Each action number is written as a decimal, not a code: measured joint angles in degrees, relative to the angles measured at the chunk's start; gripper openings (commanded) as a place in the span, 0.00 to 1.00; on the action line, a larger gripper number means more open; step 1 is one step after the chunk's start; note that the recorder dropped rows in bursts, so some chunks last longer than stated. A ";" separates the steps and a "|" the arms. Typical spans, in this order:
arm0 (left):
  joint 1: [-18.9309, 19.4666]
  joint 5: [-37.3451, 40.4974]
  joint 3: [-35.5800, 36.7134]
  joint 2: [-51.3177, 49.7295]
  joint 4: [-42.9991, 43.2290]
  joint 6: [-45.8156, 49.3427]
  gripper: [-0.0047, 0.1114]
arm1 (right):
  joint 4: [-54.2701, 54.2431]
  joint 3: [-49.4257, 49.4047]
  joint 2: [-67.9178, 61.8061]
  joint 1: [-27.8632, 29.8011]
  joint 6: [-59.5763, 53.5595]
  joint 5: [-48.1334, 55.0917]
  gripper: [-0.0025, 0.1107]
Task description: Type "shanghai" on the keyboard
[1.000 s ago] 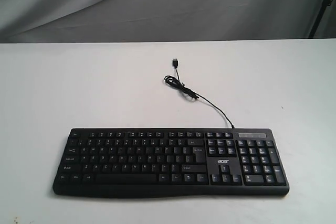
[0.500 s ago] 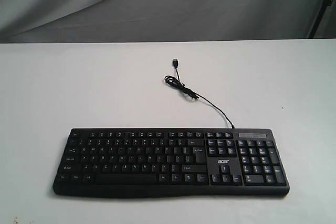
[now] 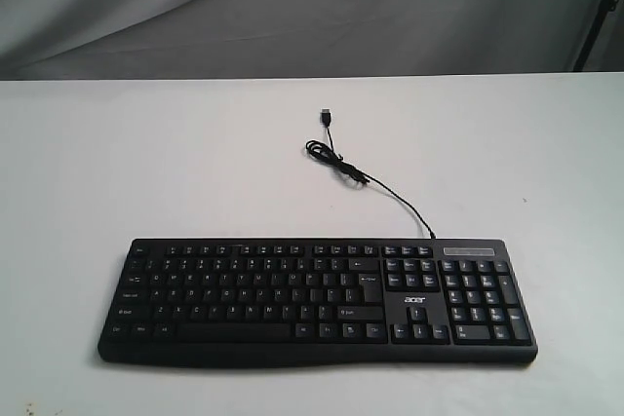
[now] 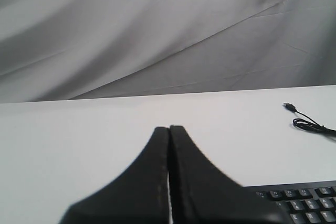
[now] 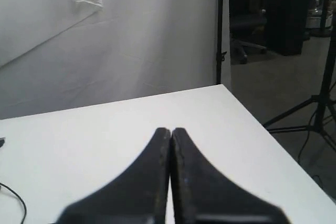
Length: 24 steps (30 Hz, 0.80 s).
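The wide black keyboard [image 3: 317, 299] with white legends and an "acer" logo lies near the front edge of the white table [image 3: 146, 163]. Its thin black USB cable [image 3: 375, 187] curls back to a plug [image 3: 326, 116]. Neither gripper shows in the exterior view. In the left wrist view my left gripper [image 4: 169, 128] is shut, empty, above bare table, with a corner of the keyboard [image 4: 304, 203] and the cable [image 4: 310, 125] off to one side. My right gripper [image 5: 171, 129] is shut too, nothing in it, over bare table near the table's corner.
A grey cloth backdrop [image 3: 312, 7] hangs behind the table. In the right wrist view the table's edge [image 5: 252, 116] drops to a floor with light-stand legs [image 5: 310, 119] and a pole [image 5: 220, 30].
A dark shape at the top right corner of the exterior view one second ago has gone out of view. The keyboard and cable have not moved.
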<state>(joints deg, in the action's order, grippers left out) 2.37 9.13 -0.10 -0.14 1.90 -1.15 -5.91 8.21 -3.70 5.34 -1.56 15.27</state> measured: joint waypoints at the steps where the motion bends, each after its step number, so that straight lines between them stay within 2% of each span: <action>1: 0.00 0.00 0.00 0.00 0.00 0.00 0.04 | 1.29 0.00 0.63 0.00 0.00 0.77 0.02; 11: 0.00 0.00 0.00 0.00 0.00 0.00 0.04 | 4.35 -7.60 3.49 0.00 0.10 1.55 0.02; 24: 0.00 0.00 0.00 0.00 0.00 0.00 0.04 | 4.08 -8.00 3.49 0.00 0.10 3.24 0.02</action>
<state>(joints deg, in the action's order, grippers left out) 2.37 9.13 -0.10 -0.14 1.90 -1.15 -1.83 0.21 -0.20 5.34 -1.46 18.51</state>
